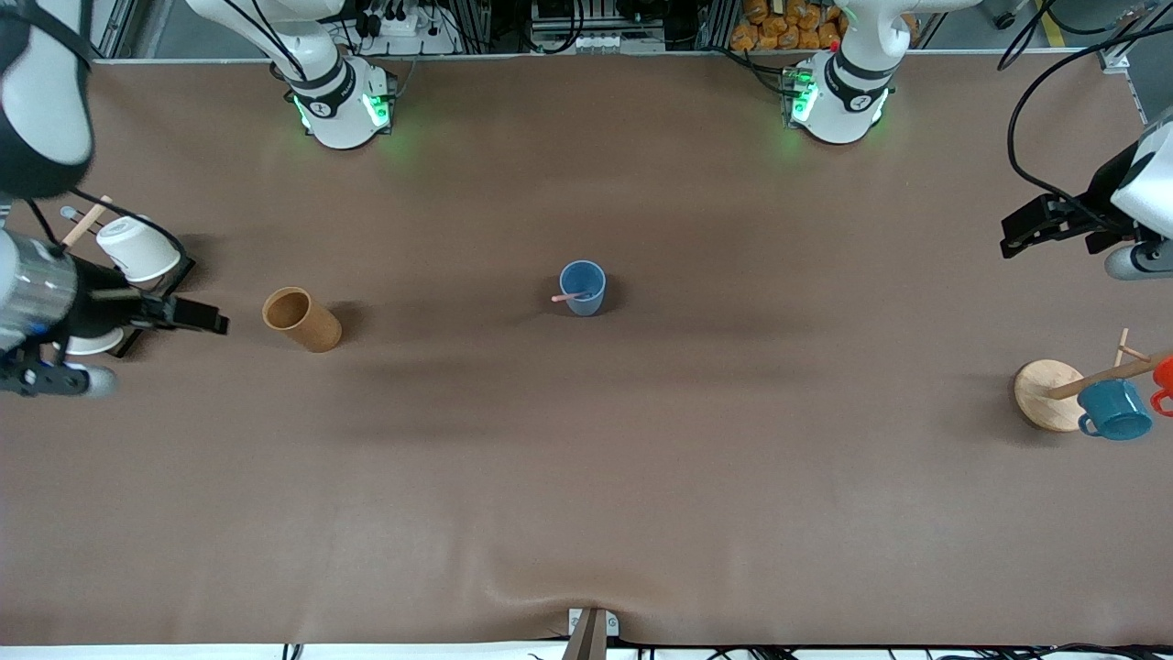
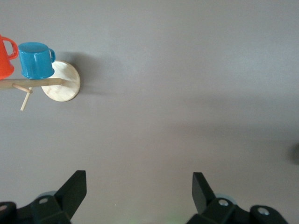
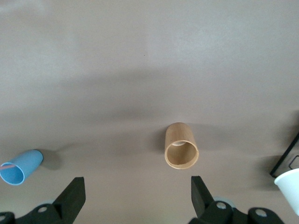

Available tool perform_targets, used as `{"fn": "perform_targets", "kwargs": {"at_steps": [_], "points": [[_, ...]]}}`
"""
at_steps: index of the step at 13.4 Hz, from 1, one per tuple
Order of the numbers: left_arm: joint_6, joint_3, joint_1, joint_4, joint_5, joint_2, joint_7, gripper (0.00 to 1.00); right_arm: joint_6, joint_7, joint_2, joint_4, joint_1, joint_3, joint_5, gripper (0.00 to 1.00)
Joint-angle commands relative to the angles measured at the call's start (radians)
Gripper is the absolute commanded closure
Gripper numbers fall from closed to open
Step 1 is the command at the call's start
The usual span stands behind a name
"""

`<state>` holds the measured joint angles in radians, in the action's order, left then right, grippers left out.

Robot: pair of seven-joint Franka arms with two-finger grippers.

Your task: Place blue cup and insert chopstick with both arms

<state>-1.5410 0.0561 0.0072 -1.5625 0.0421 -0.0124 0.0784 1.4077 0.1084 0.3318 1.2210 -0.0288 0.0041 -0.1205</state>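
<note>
The blue cup (image 1: 583,287) stands upright in the middle of the table with the pale-pink chopstick (image 1: 570,297) leaning in it, its end over the rim. The cup also shows in the right wrist view (image 3: 21,166). My right gripper (image 1: 197,316) is open and empty, up at the right arm's end of the table beside the brown cup (image 1: 301,319). In its wrist view the gripper (image 3: 136,196) has bare table between the fingers. My left gripper (image 1: 1031,227) is open and empty at the left arm's end of the table; in its wrist view (image 2: 139,191) it is over bare table.
A black rack with white cups (image 1: 137,249) stands under my right arm. A wooden mug stand (image 1: 1046,394) with a teal mug (image 1: 1114,410) and a red mug (image 1: 1164,378) stands at the left arm's end. The brown cup (image 3: 181,146) is beside my right gripper.
</note>
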Motion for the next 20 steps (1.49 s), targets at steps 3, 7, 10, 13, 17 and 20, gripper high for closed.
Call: {"fn": "perform_targets", "kwargs": {"at_steps": [3,7,10,13,17,20], "points": [[-0.005,-0.015,-0.026,-0.066,-0.040,0.063,-0.016,0.00,0.004,-0.013,-0.183,0.136,0.062,0.149,0.122,0.00],[-0.019,-0.013,-0.026,-0.102,-0.057,0.087,-0.016,0.00,-0.018,0.000,-0.275,0.204,0.118,0.214,0.125,0.00],[-0.019,-0.013,-0.026,-0.102,-0.057,0.088,-0.014,0.00,-0.047,-0.007,-0.289,0.195,0.115,0.208,0.127,0.00],[-0.022,-0.015,-0.026,-0.099,-0.057,0.083,-0.015,0.00,-0.049,-0.007,-0.287,0.184,0.113,0.203,0.130,0.00],[-0.022,-0.015,-0.024,-0.096,-0.057,0.083,-0.016,0.00,-0.067,-0.003,-0.289,0.184,0.095,0.186,0.128,0.00],[-0.022,-0.015,-0.024,-0.097,-0.057,0.086,-0.016,0.00,-0.065,-0.004,-0.303,0.183,0.095,0.186,0.127,0.00]]}}
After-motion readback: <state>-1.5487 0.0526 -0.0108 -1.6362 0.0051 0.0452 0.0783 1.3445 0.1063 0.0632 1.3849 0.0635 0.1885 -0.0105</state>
